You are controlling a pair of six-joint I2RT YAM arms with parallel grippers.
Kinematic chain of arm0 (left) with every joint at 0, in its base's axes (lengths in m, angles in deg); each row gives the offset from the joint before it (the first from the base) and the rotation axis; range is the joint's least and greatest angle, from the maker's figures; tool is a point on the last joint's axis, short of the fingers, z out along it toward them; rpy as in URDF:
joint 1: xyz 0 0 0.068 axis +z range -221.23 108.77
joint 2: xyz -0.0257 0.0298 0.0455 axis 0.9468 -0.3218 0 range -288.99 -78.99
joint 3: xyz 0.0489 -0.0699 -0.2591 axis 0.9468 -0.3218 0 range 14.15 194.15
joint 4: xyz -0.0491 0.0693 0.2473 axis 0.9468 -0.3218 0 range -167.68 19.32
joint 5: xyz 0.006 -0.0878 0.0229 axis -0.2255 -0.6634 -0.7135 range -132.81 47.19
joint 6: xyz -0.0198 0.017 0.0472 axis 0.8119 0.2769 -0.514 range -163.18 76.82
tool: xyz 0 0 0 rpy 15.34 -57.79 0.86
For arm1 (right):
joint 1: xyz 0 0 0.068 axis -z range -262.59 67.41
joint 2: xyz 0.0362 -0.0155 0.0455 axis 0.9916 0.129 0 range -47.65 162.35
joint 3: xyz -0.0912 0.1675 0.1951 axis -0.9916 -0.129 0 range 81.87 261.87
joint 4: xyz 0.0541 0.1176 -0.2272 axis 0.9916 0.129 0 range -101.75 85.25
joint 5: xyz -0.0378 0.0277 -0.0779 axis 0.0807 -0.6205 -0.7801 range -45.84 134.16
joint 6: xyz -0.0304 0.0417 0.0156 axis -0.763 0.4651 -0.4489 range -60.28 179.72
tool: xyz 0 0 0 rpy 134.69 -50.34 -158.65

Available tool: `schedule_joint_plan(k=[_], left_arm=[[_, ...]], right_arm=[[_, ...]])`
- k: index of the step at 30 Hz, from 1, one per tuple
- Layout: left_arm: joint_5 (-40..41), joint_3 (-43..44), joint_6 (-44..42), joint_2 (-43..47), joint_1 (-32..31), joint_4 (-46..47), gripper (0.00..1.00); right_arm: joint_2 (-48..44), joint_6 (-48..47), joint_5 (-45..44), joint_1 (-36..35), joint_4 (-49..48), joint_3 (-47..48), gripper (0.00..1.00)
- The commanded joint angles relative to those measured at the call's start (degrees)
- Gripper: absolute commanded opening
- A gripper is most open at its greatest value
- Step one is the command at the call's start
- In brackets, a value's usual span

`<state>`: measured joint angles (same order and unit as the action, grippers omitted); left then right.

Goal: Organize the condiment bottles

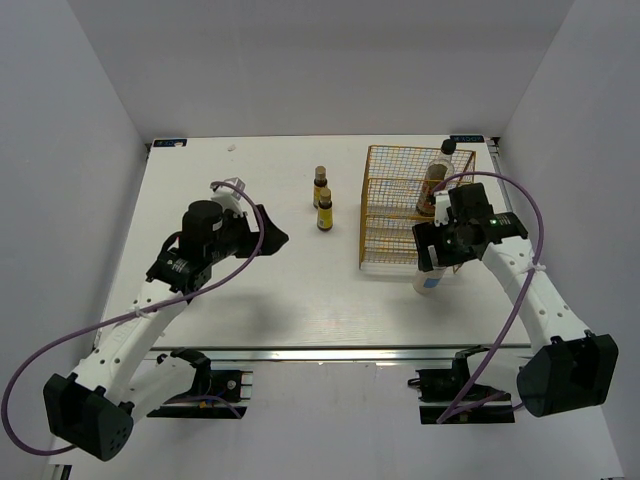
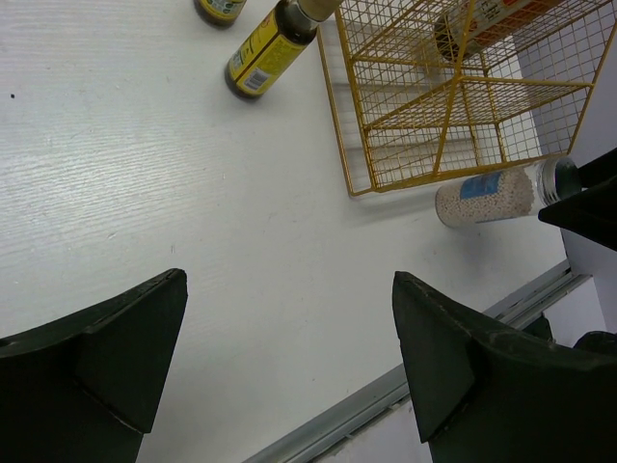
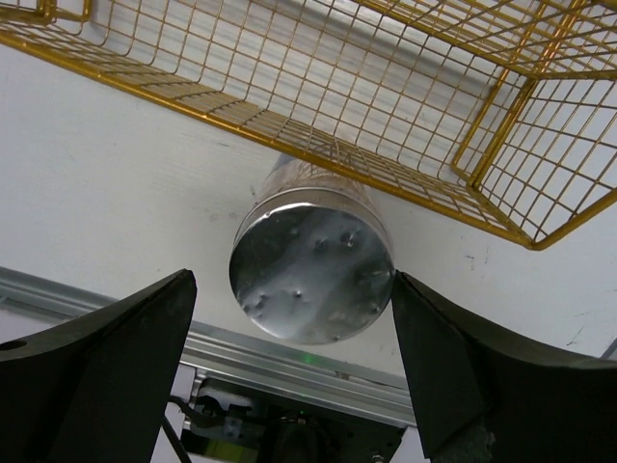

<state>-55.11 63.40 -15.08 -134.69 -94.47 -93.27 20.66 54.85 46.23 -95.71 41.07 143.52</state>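
Two tiny brown yellow-labelled bottles (image 1: 320, 185) (image 1: 325, 212) stand mid-table, also in the left wrist view (image 2: 220, 10) (image 2: 262, 53). The dark-sauce bottle (image 1: 437, 175) with a black cap is inside the yellow wire basket (image 1: 375, 210). A white blue-labelled cylinder (image 2: 487, 197) sits on the table by the basket's near side. Its silver cap (image 3: 311, 265) faces my right gripper (image 3: 294, 299), whose open fingers reach either side of it, the right one very close. My left gripper (image 2: 289, 318) is open over bare table, left of the brown bottles.
The basket (image 2: 352, 145) takes up the right half of the table, close to the right wall. The table's metal front rail (image 3: 289, 352) runs just below the cylinder. White walls close in the left, right and back sides.
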Motion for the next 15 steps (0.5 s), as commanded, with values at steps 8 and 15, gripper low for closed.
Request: schedule_joint_plan(k=[8, 15], left_arm=[[2.01, -0.48, 0.56, 2.26, -0.22, -1.75, 0.97], [1.57, -0.56, 1.08, 2.00, -0.22, -1.23, 0.97]], right_arm=[[2.17, 1.26, -0.83, 0.21, -7.81, -2.67, 0.80], [0.95, 0.56, -1.28, 0.29, -9.66, -4.60, 0.51]])
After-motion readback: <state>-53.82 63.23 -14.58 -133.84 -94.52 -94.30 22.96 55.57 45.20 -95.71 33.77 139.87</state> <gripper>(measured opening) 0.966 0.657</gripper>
